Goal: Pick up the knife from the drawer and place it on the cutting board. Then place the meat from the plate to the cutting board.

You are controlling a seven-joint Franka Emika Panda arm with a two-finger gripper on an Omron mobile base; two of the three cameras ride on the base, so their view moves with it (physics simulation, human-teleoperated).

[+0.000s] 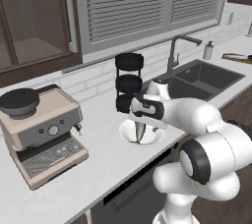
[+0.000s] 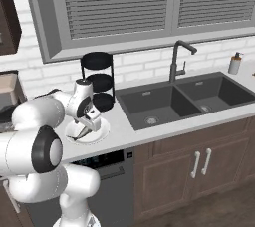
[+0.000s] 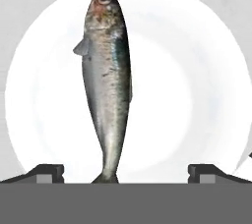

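Observation:
The meat is a silver fish (image 3: 108,85) lying on the round white plate (image 3: 197,70) on the pale counter. My gripper (image 3: 126,171) hovers just above the plate, open, its fingertips (image 3: 47,171) wide apart on either side of the fish's tail. In the base views the gripper (image 1: 140,128) (image 2: 84,129) points down at the plate (image 1: 153,137) (image 2: 99,132). The cutting board (image 1: 235,57) lies far off on the counter right of the sink. A long thin thing on it looks like the knife (image 1: 242,56), too small to be sure. The drawer is out of view.
A black three-tier rack (image 1: 129,81) stands just behind the plate. A coffee machine (image 1: 42,132) sits to the left. To the right are the dark double sink (image 2: 184,99), its faucet (image 2: 177,61) and a soap bottle (image 2: 234,64). A dark dishwasher front (image 1: 133,188) is below the counter edge.

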